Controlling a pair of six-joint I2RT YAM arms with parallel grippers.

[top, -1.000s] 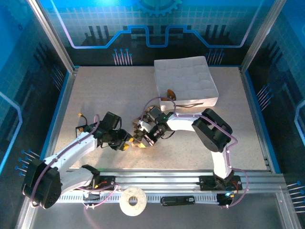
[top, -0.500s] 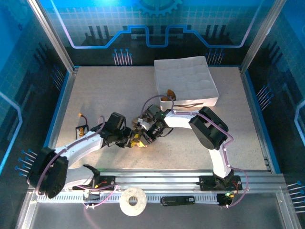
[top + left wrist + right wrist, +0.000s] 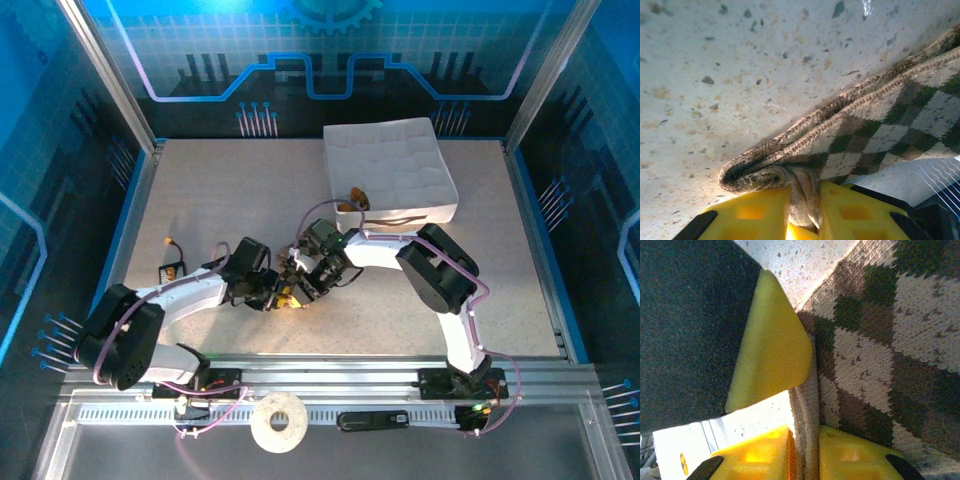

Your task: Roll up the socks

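The brown-and-beige argyle sock lies flat on the speckled table, its folded end bunched up. My left gripper is shut on that bunched end between its yellow fingers. My right gripper is shut on a ribbed edge of the same sock. A yellow finger of the left gripper sits close beside it. From above, the left gripper and right gripper meet low at the table's middle and cover the sock. A small orange-brown bit of fabric shows at the white box's front edge.
The white quilted box stands at the back right, just behind the right arm's elbow. A small black part with an orange plug lies at the left. A tape roll rests on the front rail.
The left arm has swung right and its gripper has closed in on the right gripper. The right gripper barely moved. Both now sit together over the sock.
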